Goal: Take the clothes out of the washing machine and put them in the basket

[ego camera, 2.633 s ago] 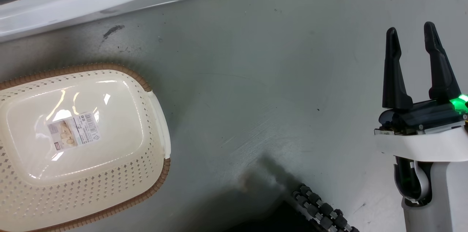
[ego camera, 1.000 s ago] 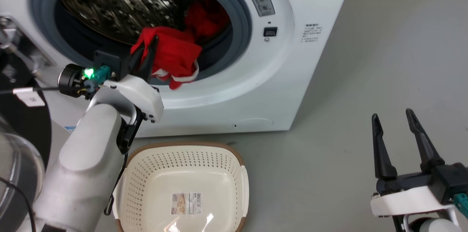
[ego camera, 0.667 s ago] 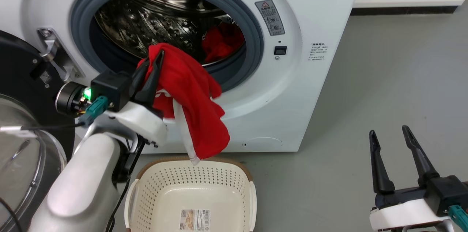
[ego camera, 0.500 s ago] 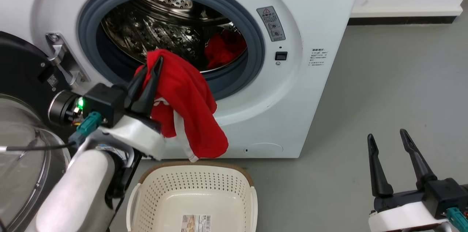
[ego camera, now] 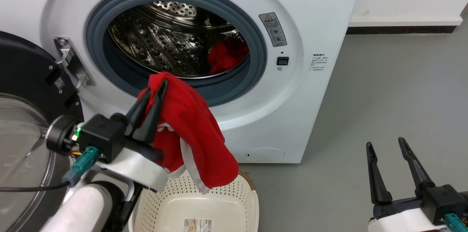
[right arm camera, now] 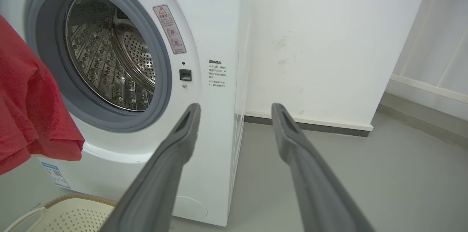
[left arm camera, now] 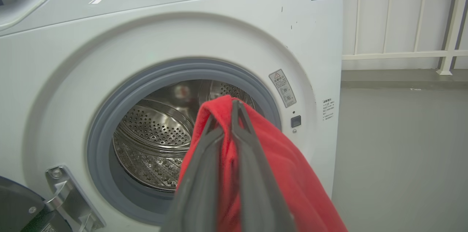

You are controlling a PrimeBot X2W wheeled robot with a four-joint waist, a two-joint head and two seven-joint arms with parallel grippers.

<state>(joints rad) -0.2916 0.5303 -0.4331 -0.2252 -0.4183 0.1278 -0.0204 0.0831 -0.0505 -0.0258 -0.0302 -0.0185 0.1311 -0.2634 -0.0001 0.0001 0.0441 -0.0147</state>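
Note:
My left gripper is shut on a red garment with white trim, which hangs clear of the washing machine and droops over the back edge of the cream basket. In the left wrist view the fingers pinch the garment's top fold in front of the grey door ring. A second red garment lies inside the steel drum at its right. My right gripper stands open above the floor at the lower right, holding nothing; its fingers point past the machine's right side.
The round glass door hangs open at the far left, close to my left arm. Grey floor stretches to the right of the machine, up to a white wall with a dark skirting.
My left gripper has drawn the red garment out of the drum and up above the basket. The head camera has risen, so the whole scene shifted. The right gripper stays open.

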